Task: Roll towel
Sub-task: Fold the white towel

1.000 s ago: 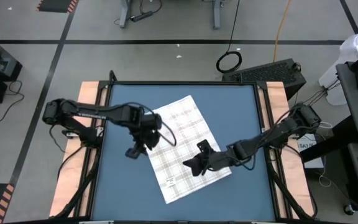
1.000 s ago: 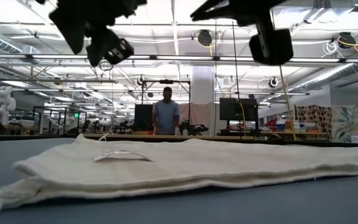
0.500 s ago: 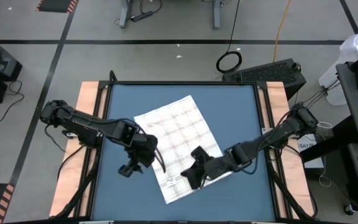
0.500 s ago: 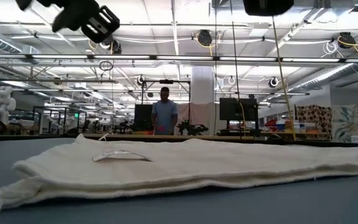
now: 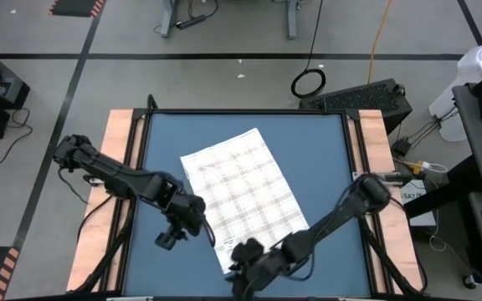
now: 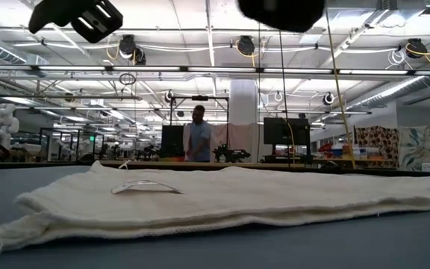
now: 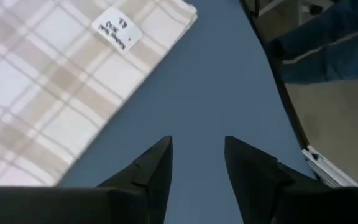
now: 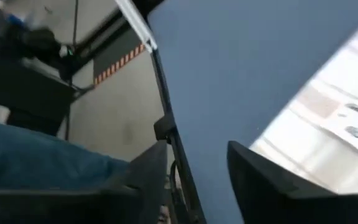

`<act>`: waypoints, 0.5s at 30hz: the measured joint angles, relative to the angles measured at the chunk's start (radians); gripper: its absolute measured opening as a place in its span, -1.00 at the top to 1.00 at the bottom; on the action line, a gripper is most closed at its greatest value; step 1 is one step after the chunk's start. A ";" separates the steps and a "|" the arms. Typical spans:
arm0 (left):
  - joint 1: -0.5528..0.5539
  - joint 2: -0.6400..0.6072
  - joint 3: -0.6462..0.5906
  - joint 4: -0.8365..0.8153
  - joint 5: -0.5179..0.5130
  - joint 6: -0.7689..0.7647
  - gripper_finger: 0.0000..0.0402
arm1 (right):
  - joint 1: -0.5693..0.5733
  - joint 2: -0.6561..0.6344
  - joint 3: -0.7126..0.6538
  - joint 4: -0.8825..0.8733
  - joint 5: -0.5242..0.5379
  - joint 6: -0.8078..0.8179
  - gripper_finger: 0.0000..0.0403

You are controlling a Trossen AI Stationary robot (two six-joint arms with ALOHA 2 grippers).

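Observation:
The towel (image 5: 241,188), white with a faint beige plaid, lies spread flat and slantwise in the middle of the blue table (image 5: 325,150). A small white label (image 7: 112,28) is sewn near its near corner. My left gripper (image 5: 167,240) hovers open over bare table just left of the towel's near-left edge (image 7: 55,81), with nothing between its fingers. My right gripper (image 5: 239,272) hovers open by the towel's near corner (image 8: 340,106), at the table's near edge, also holding nothing. In the low view the towel (image 6: 237,198) lies as a low wrinkled band, with both arms above it.
Bare blue table surrounds the towel on the left, right and far sides. Wooden rails (image 5: 120,125) run along the table's left and right sides. A person (image 6: 198,134) stands far off in the room beyond the table.
Both grippers have left the space above the towel. My left gripper has swung toward the table's near-left, off the towel's left edge. My right gripper has moved quickly toward the near edge and rolled, ending by the towel's near corner. The towel has stayed flat where it was.

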 joint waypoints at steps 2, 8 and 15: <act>-0.009 -0.004 0.000 -0.007 -0.007 -0.027 0.24 | 0.005 0.068 0.065 0.005 0.007 -0.070 0.10; -0.032 -0.036 0.000 -0.006 -0.028 -0.084 0.24 | 0.003 0.247 0.212 -0.022 0.017 -0.210 0.07; -0.046 -0.052 -0.029 -0.031 -0.075 -0.107 0.24 | 0.004 0.305 0.280 -0.146 0.043 -0.190 0.19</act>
